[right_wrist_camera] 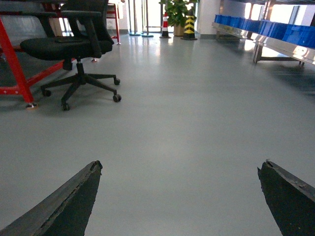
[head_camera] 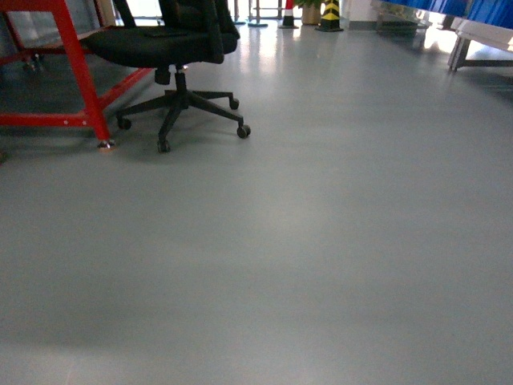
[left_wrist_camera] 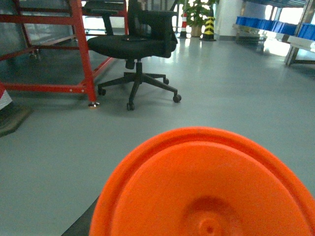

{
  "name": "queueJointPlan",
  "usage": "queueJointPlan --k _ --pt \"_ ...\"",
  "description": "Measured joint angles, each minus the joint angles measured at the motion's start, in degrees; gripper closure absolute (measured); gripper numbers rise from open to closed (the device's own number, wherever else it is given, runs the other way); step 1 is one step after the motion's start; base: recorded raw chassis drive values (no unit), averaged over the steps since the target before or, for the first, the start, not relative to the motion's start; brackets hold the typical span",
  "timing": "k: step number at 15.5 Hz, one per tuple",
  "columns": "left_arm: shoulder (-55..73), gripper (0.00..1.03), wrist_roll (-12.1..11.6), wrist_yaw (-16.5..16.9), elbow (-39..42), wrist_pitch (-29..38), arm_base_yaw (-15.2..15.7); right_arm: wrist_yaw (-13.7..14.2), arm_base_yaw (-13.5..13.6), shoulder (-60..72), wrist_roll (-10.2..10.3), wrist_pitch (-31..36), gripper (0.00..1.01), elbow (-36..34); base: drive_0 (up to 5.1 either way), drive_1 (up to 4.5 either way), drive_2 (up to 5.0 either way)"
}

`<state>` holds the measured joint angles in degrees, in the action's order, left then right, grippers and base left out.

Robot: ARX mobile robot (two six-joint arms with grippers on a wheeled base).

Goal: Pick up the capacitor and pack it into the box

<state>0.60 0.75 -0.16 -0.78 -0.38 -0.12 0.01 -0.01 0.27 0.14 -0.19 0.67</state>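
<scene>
We face bare grey floor [head_camera: 321, 241], with a red frame [head_camera: 80, 72] at ten o'clock and a black chair [head_camera: 172, 48] at eleven; blue boxes show at the upper right. Our right gripper [right_wrist_camera: 179, 196] rides spread wide and empty, likely kept ready. The orange capacitor [left_wrist_camera: 206, 187] fills the left wrist view at six o'clock, seemingly carried end-on, with that gripper's jaws closed on it.
</scene>
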Motion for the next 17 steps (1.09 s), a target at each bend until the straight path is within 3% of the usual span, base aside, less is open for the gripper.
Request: queueJointPlan --k 17 --pt "0.0 0.6 0.02 0.11 0.0 -0.02 0.0 -0.02 0.0 0.0 0.0 -0.07 0.03 0.0 -5.1 2.38 2.4"
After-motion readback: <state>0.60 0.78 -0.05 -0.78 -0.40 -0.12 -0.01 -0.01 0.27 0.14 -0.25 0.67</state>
